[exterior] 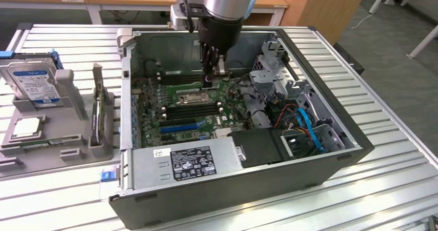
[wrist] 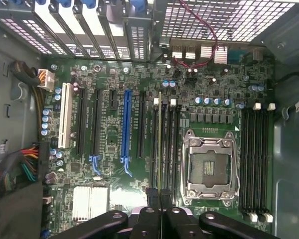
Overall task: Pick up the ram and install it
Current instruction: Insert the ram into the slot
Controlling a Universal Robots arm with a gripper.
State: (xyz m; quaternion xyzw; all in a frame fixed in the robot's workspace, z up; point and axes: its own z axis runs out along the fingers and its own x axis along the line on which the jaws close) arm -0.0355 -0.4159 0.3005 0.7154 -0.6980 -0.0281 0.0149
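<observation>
The gripper pinches the ram edge-on over the memory slots; if it is slightly off line, I reckon it could jam or bend.

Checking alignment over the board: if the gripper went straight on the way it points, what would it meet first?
Probably the memory slots beside the CPU socket; the ram held in the gripper would touch first.

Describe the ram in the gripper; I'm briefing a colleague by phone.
In the open computer case, find the silver processor socket. Beside it the gripper holds the ram: a thin green board on edge, unlike the black slots alongside.
</observation>
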